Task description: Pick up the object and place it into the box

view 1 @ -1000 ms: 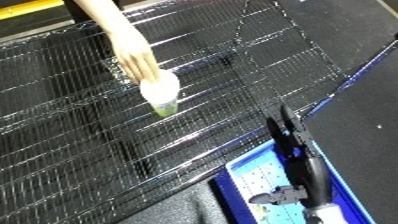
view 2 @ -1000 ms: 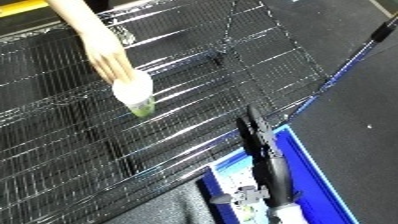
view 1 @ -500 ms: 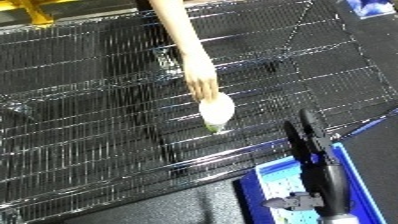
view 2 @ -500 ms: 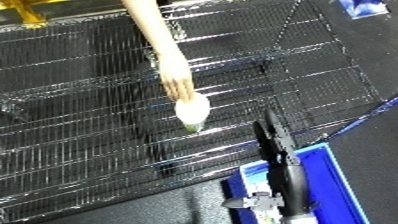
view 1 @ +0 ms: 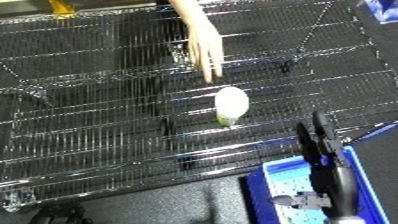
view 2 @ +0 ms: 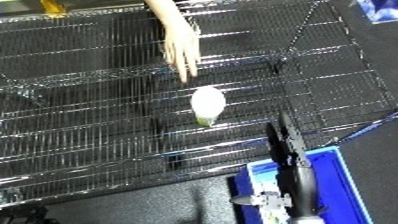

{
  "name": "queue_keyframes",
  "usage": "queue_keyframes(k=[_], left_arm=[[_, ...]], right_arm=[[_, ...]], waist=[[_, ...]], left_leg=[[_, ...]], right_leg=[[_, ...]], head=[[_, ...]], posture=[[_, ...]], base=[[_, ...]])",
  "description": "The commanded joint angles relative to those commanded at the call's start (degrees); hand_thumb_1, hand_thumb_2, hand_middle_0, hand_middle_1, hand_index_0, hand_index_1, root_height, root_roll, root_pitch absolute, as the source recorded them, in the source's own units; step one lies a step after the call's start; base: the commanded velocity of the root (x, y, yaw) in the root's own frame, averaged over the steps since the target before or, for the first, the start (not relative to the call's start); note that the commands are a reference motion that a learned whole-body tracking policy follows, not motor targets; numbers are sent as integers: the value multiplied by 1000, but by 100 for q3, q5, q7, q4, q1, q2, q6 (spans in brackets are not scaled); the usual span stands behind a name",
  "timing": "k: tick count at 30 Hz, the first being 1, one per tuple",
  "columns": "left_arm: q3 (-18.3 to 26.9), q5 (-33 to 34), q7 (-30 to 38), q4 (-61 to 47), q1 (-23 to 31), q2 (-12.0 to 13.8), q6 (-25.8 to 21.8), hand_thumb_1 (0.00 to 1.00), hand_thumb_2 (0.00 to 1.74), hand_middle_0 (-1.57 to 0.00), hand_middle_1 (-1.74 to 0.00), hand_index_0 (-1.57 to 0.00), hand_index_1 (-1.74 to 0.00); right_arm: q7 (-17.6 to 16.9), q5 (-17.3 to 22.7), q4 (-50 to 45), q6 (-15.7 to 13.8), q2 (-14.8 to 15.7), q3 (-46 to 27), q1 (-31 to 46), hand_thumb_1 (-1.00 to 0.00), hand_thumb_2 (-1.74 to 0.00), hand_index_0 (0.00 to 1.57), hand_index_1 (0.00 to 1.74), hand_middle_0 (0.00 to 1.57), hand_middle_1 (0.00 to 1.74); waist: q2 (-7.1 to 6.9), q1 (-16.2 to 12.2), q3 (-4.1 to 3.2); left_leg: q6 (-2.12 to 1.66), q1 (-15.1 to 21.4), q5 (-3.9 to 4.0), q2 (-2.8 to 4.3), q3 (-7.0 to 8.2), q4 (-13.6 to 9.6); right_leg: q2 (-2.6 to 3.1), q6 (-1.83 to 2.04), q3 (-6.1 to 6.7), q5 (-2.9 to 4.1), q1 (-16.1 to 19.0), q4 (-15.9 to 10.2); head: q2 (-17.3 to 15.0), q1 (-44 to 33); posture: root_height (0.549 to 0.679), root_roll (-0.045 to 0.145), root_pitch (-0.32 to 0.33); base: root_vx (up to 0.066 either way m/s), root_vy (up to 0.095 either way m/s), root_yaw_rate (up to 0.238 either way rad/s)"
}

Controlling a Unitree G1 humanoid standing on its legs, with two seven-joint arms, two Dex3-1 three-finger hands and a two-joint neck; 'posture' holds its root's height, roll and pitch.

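White on its rounded upper part and pale green at its lower end, the small oval object [view 1: 231, 104] lies on the wire mesh shelf [view 1: 98, 125]; what it is exactly cannot be told. Just above the object a person's hand [view 1: 205, 48] points down with straight fingers, not touching it. Below and right of the object is the robot's right hand [view 1: 318, 145], fingers straight, over the blue bin [view 1: 355, 172].
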Motion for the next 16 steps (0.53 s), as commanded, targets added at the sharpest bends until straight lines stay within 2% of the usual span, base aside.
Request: queue_keyframes(k=[6,11,13,14,16], left_arm=[[8,50,-46,19,61,0,23,1000,1740,-1570,-1740,-1570,-1740],[-20,103,-85,-17,56,43,65,1000,1740,-1570,-1740,-1570,-1740],[-43,111,-96,-25,35,63,81,1000,1740,-1570,-1740,-1570,-1740],[-43,111,-96,-25,35,63,81,1000,1740,-1570,-1740,-1570,-1740],[-90,105,-104,-28,-16,100,103,1000,1740,-1570,-1740,-1570,-1740]], right_arm=[[-36,-40,117,27,8,10,56,0,0,0,0,0,0],[-130,-116,248,10,-43,12,-25,0,0,0,0,0,0],[-170,-163,290,24,-75,6,-86,0,0,0,0,0,0],[-170,-163,290,24,-75,6,-86,0,0,0,0,0,0],[-254,-191,354,55,-137,-8,-193,0,0,0,0,0,0]], waist=[[1,1,-7],[38,14,91],[54,18,135],[54,18,135],[76,24,197]], left_leg=[[-8,16,13,12,15,-9],[5,-99,-22,-18,11,166],[13,-157,-44,-34,7,243],[13,-157,-44,-34,7,243],[29,-245,-72,-66,9,338]], right_leg=[[-20,17,-3,14,17,-12],[-42,11,16,12,-101,142],[-56,18,29,13,-174,222],[-56,18,29,13,-174,222],[-77,40,48,24,-293,324]], head=[[67,79],[123,257],[165,310],[165,310],[199,398]], posture=[[663,60,-137],[660,60,-142],[659,60,-143],[659,60,-143],[657,60,-141]], base=[[46,-6,-9],[31,-8,8],[23,-4,8],[23,-4,5],[20,-3,-5]])
